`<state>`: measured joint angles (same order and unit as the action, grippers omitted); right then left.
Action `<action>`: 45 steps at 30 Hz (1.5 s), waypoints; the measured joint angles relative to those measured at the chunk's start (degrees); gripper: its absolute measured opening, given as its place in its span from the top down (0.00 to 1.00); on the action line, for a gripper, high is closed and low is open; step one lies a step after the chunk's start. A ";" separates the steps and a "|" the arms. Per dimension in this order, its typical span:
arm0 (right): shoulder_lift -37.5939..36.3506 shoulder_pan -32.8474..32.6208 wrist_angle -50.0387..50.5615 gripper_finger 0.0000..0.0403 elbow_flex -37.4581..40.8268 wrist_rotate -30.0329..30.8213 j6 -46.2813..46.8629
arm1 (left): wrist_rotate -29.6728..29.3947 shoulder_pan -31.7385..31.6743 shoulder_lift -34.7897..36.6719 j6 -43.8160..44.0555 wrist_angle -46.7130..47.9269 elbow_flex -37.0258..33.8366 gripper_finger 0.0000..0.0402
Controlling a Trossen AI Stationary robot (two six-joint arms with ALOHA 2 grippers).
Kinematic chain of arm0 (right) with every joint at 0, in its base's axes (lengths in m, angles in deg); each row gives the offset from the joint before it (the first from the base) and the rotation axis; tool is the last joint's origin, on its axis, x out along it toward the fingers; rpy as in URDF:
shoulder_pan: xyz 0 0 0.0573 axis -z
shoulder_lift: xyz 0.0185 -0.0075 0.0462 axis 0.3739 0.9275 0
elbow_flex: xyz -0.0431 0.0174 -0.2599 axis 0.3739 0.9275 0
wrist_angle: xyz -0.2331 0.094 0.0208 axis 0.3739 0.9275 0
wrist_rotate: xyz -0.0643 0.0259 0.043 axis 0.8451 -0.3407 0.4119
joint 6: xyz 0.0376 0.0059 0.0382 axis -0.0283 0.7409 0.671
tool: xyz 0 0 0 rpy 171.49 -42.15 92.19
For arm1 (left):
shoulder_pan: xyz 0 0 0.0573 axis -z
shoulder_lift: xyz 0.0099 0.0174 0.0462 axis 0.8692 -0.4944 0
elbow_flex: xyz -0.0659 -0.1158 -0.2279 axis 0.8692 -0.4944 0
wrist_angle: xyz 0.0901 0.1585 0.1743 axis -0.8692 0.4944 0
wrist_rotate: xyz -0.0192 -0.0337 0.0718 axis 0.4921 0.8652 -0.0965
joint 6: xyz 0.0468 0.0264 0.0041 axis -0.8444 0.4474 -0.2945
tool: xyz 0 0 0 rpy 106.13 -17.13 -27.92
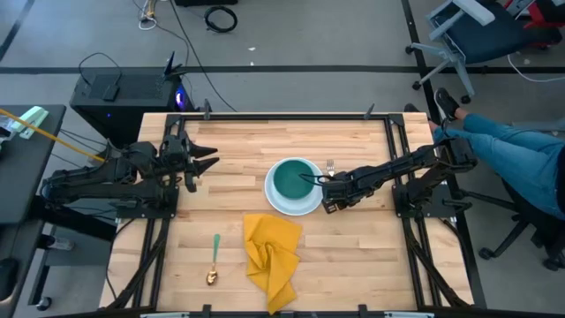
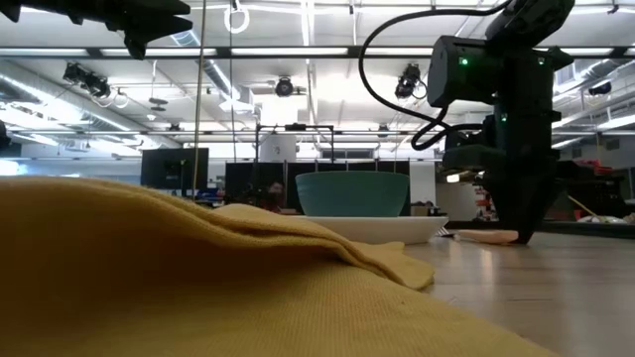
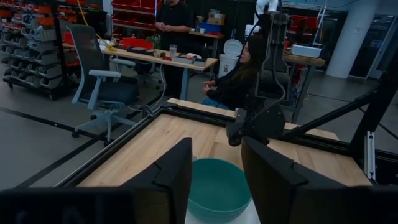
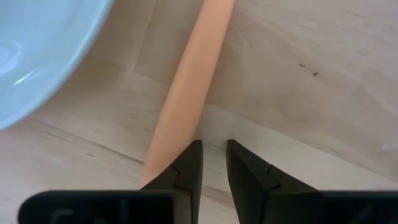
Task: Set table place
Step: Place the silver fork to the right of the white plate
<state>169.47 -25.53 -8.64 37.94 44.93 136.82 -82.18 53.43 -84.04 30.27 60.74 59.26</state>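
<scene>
A white plate (image 1: 311, 205) holding a teal bowl (image 1: 294, 179) sits mid-table. A fork with a peach handle (image 4: 186, 81) lies flat on the wood just right of the plate, tines (image 1: 329, 164) toward the far edge. My right gripper (image 4: 213, 149) points down at the handle's near end. Its fingers are a narrow gap apart with bare wood between them, and the handle runs beside and under one finger. My left gripper (image 1: 207, 157) hovers open at the table's left side, facing the bowl (image 3: 217, 190). A crumpled yellow napkin (image 1: 272, 256) and a green-handled spoon (image 1: 214, 259) lie near the front edge. My right gripper comes from above, pointing down, at the near end of the fork's peach handle (image 4: 163, 155), which lies flat on the table. One finger (image 4: 186, 165) covers that end. Nothing is between the fingers, and I cannot tell whether the finger touches the handle.
Black rails (image 1: 265, 115) frame the light-wood table. A dark desk (image 1: 26, 177) stands off the left side, and a seated person's legs (image 1: 512, 150) are off the right side. Bare wood lies left of the plate and right of the napkin.
</scene>
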 joint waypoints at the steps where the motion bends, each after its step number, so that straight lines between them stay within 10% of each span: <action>1: 0.00 0.00 0.01 0.81 -0.01 0.00 0.00 | 0.00 0.00 0.00 0.00 -0.02 0.00 0.63; 45: -11.18 -6.39 4.64 0.81 -1.92 -2.84 0.32 | 0.00 0.01 0.00 0.00 -0.02 0.00 0.64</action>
<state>158.29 -31.92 -4.00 36.01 42.08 137.14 -82.17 53.44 -84.04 30.27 60.72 59.26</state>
